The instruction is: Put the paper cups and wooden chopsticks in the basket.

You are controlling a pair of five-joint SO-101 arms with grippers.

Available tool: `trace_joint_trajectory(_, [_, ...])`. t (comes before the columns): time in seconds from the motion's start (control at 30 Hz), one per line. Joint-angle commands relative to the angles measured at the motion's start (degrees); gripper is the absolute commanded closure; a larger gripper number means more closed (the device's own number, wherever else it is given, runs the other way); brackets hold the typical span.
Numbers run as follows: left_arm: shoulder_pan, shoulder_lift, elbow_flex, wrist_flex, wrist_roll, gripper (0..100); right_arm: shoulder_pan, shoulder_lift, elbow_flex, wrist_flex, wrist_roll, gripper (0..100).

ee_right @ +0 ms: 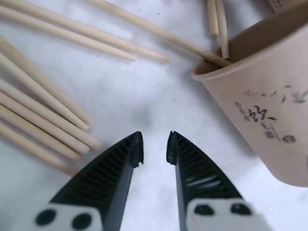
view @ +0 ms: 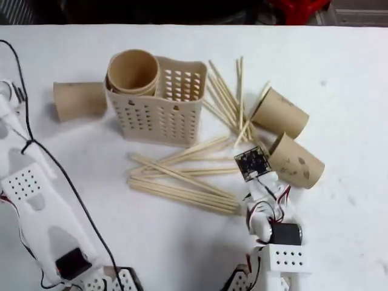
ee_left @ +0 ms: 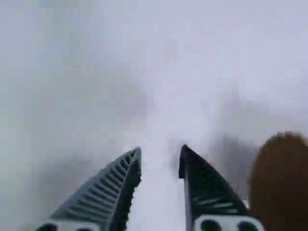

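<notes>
Wooden chopsticks point(view: 182, 182) lay scattered on the white table point(view: 339, 66), and none of them was in the basket point(view: 154, 121). One group lay flat in front of the basket. A second fan of sticks point(view: 227, 97) spread just beside its right wall. The basket stood upright, and a stack of cups point(view: 133, 71) sat in its left part. A single cup point(view: 77, 100) lay on its side just left of the basket. Two more cups, the upper cup point(view: 280, 113) and the lower cup point(view: 297, 160), lay on their sides at the right. They were close to each other, with stick ends near their mouths.

The right gripper point(ee_right: 154, 147) was low over bare table, between the front group of chopsticks and the lower cup. Its jaws stood narrowly apart with nothing between them. One stick reached the rim of that cup.

The left gripper point(ee_left: 160, 161) was over bare table too. Its jaws were apart by a small gap and held nothing. A blurred brown shape point(ee_left: 281, 178) was near it, and I could not tell surely what it was.
</notes>
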Motion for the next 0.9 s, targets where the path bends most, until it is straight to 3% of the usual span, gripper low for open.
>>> trace_joint_trajectory(0.0, [4.1,-4.1,-6.2,4.7,-0.6,85,0.1,-0.4,-0.2,-1.0,-0.1,90.7])
trace_joint_trajectory(0.33, [15.3,-18.2,-3.7,8.4,-0.5,85,0.1,-0.4,-0.2,-1.0,-0.1,90.7])
trace_joint_trajectory(0.47, [18.3,-17.9,2.3,5.8,-0.6,85,0.1,-0.4,-0.2,-1.0,-0.1,90.7])
trace_joint_trajectory(0.63, [17.2,-14.6,11.3,-1.8,-0.6,85,0.1,-0.4,-0.2,-1.0,0.0,90.7])
trace_joint_trajectory(0.87, [11.0,-10.0,13.0,-0.8,-3.8,85,0.1,-0.4,-0.2,-1.0,0.0,90.7])
